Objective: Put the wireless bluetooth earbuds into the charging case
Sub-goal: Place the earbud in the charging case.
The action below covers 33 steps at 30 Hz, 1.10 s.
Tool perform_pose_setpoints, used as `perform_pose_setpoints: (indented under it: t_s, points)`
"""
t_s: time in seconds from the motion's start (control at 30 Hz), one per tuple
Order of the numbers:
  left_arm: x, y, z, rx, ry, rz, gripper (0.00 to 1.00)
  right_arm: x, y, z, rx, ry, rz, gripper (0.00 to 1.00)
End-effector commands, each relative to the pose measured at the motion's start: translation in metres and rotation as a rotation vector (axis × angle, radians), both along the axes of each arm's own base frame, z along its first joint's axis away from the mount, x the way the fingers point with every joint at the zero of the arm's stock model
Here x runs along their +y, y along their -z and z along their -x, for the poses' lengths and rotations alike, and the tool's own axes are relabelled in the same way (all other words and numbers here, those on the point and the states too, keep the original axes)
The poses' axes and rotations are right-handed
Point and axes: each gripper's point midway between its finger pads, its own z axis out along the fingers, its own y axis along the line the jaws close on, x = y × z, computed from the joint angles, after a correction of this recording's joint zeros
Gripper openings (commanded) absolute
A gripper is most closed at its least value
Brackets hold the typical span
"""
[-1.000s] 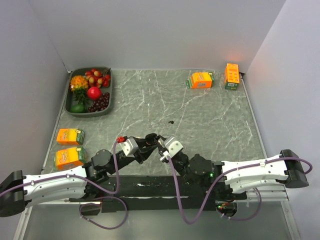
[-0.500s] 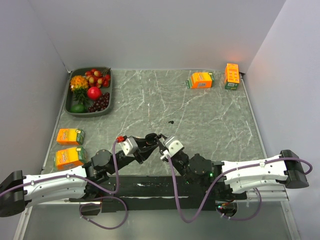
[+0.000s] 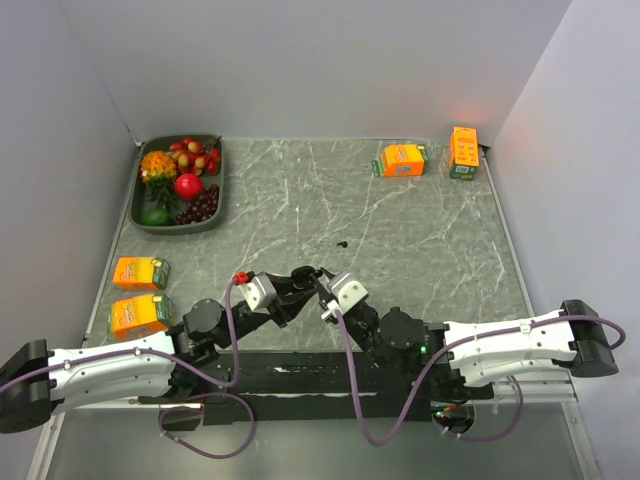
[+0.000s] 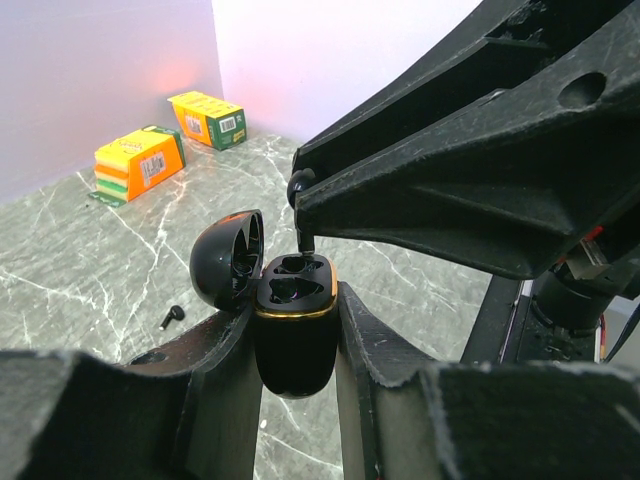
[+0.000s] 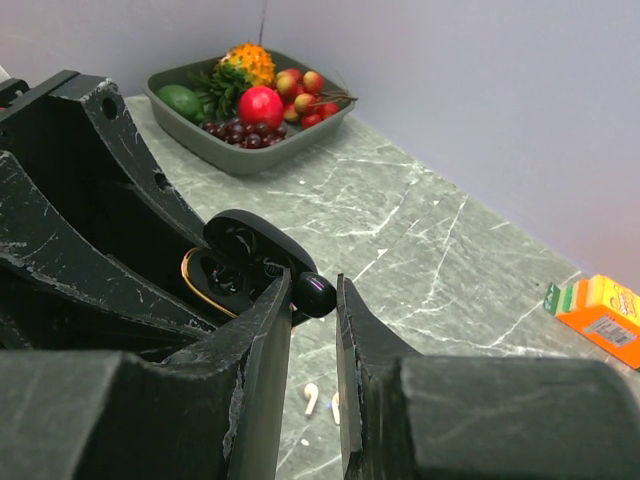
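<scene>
Left wrist view has the left gripper [image 4: 295, 303] clamped on both sides of a glossy black charging case with a gold rim [image 4: 293, 350], which it holds upright above the grey-green marbled tabletop [image 4: 90, 290]. The case's domed lid [image 4: 228, 262] is swung open to the left and its two moulded sockets face up. Directly above the sockets, the right gripper [image 5: 313, 287] pinches a small black earbud [image 4: 299, 186] between its fingertips. The bud's short stem points down at the opening and ends right at the rim; whether it touches the case cannot be told. A second black earbud [image 4: 172, 316] lies loose on the stone beyond the case, well apart from it. Right wrist view shows two tiny white earbuds [image 5: 312, 397] lying side by side on the table below the fingers. Top external view places both grippers together near the front middle of the table, with the loose black bud farther out toward the centre. A grey tray of fruit [image 3: 180, 185] sits in the far left corner. Two orange cartons [image 3: 140, 272] lie by the left edge, and two more orange cartons [image 3: 403, 160] lie near the far right corner.
</scene>
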Motion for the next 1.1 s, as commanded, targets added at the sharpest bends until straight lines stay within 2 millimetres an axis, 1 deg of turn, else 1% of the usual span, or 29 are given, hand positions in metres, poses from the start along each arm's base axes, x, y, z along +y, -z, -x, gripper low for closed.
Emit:
perform_pose_setpoints:
  t_s: [0.0, 0.03, 0.1, 0.13, 0.2, 0.3, 0.4, 0.43, 0.6, 0.63, 0.87, 0.9, 0.93, 0.97, 1.0, 1.07]
  points:
    - [0.002, -0.034, 0.008, -0.075, 0.034, 0.126, 0.01, 0.006, -0.011, 0.006, 0.012, -0.044, -0.044, 0.00]
    - [0.002, -0.035, 0.009, -0.078, 0.039, 0.135, 0.01, 0.007, -0.011, 0.006, 0.013, -0.047, -0.044, 0.00]
    - [0.003, -0.029, 0.009, -0.115, 0.035, 0.106, 0.01, 0.007, -0.013, 0.007, 0.015, -0.049, -0.049, 0.00]
    - [0.003, -0.030, 0.012, -0.134, 0.048, 0.110, 0.01, 0.007, -0.014, 0.007, 0.019, -0.051, -0.055, 0.00]
    - [0.004, -0.023, 0.013, -0.167, 0.046, 0.084, 0.01, 0.006, -0.014, 0.007, 0.023, -0.055, -0.054, 0.00]
    - [0.004, -0.017, 0.008, -0.220, 0.023, 0.016, 0.01, 0.004, -0.017, 0.008, 0.027, -0.060, -0.049, 0.00]
    - [0.006, -0.015, 0.001, -0.275, -0.023, -0.042, 0.01, -0.003, -0.032, 0.009, 0.032, -0.067, -0.080, 0.00]
    - [0.008, -0.015, -0.002, -0.286, -0.043, -0.052, 0.01, -0.009, -0.039, 0.009, 0.034, -0.067, -0.093, 0.00]
    - [0.013, -0.016, -0.010, -0.341, -0.100, -0.095, 0.01, -0.020, -0.049, 0.011, 0.039, -0.077, -0.108, 0.00]
    - [0.013, -0.015, -0.010, -0.341, -0.100, -0.099, 0.01, -0.019, -0.046, 0.011, 0.041, -0.079, -0.099, 0.00]
    - [0.010, -0.026, -0.007, -0.318, -0.080, -0.052, 0.01, -0.007, -0.034, 0.013, 0.049, -0.091, -0.073, 0.00]
    - [0.009, -0.027, -0.007, -0.316, -0.077, -0.048, 0.01, -0.004, -0.028, 0.011, 0.047, -0.081, -0.053, 0.00]
    - [0.008, -0.030, -0.005, -0.309, -0.068, -0.038, 0.01, -0.003, -0.030, 0.010, 0.044, -0.073, -0.065, 0.00]
    - [0.008, -0.031, -0.005, -0.308, -0.065, -0.032, 0.01, 0.000, -0.029, 0.011, 0.041, -0.074, -0.066, 0.00]
    - [0.006, -0.031, -0.005, -0.308, -0.060, -0.029, 0.01, 0.003, -0.023, 0.010, 0.034, -0.076, -0.052, 0.00]
    - [0.005, -0.032, -0.005, -0.305, -0.055, -0.027, 0.01, 0.008, -0.022, 0.009, 0.025, -0.072, -0.058, 0.00]
